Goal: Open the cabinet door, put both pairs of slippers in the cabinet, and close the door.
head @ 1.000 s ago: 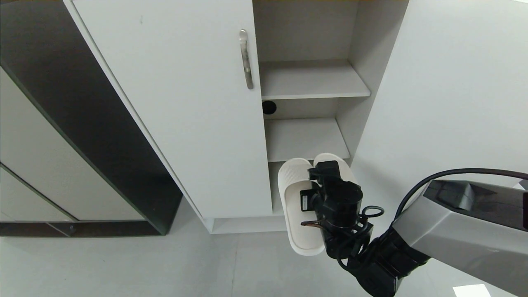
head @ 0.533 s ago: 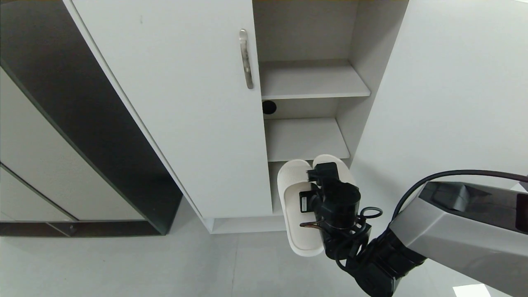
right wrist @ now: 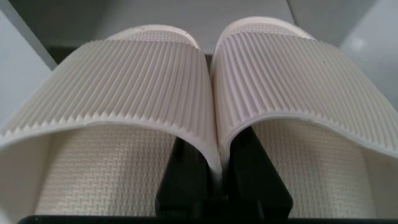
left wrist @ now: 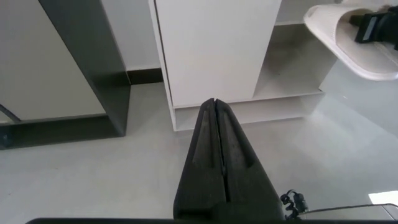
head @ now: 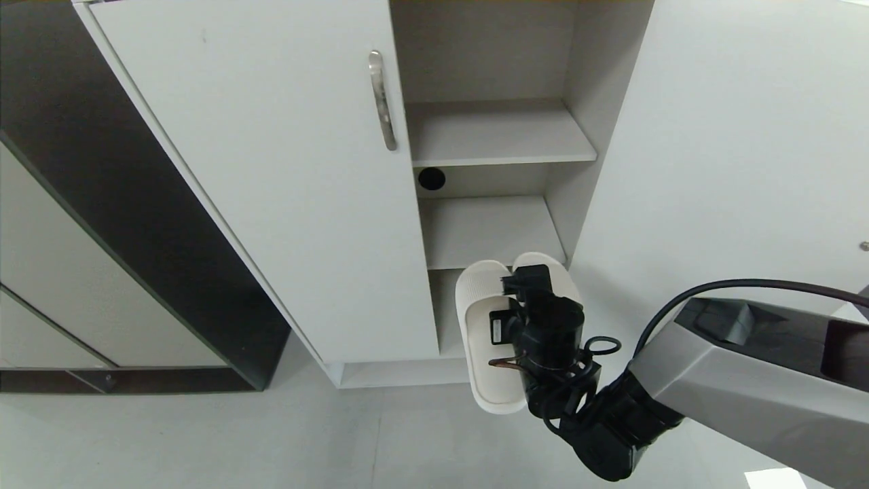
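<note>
Your right pincer (head: 524,288) pinches the slippers (head: 483,343) by their touching inner edges just before the open cabinet (head: 578,122), where driving in too high could snag their toes on the shelf (head: 489,231) and pull them loose.

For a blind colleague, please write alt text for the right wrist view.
A pair of cream ribbed rubber slippers, side by side, is pinched at the touching inner edges by the black claw; the white cabinet lies behind.
</note>
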Available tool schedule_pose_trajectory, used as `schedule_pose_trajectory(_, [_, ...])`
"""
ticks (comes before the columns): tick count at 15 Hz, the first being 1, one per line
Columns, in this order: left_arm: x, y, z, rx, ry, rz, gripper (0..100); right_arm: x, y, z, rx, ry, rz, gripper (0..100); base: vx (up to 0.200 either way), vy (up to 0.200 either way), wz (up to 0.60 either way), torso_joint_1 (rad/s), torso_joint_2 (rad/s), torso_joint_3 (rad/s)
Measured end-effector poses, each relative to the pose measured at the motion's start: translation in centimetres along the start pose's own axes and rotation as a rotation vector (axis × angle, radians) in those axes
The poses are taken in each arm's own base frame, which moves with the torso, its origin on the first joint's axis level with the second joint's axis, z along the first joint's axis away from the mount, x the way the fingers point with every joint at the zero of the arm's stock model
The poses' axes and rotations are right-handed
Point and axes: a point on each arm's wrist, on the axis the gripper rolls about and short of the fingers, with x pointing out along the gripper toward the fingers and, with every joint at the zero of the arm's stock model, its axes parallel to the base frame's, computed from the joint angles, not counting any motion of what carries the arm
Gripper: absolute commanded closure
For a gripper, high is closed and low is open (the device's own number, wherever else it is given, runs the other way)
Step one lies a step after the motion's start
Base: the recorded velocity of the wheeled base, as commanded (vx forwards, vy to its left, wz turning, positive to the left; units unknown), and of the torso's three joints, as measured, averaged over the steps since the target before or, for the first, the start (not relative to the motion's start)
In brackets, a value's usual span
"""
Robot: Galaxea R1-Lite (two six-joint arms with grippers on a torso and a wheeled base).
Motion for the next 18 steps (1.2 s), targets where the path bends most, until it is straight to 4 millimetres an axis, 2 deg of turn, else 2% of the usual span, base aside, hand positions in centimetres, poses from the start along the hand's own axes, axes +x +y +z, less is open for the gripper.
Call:
schedule_pose_trajectory(7, [0.0,0.0,0.0,-0.001,0.000,0.000,100,2.7,1.2,0.6,-0.003,0.005,-0.012,100,0.000,0.000,0.00,0.000,0.00,0.000])
schedule_pose_trajectory(10, [0.0,0.0,0.0,-0.001,0.001,0.001,100,3.1,1.5,0.0,-0.005,0.008,-0.012,100,0.200,0.000,0.00,-0.002,0.00,0.001])
schedule_pose_trajectory(18, [0.0,0.0,0.0,-0.002,0.000,0.002,100,4.0,0.6,0.0,-0.003,0.002,-0.041,100,0.200,0.000,0.00,0.003,0.00,0.002])
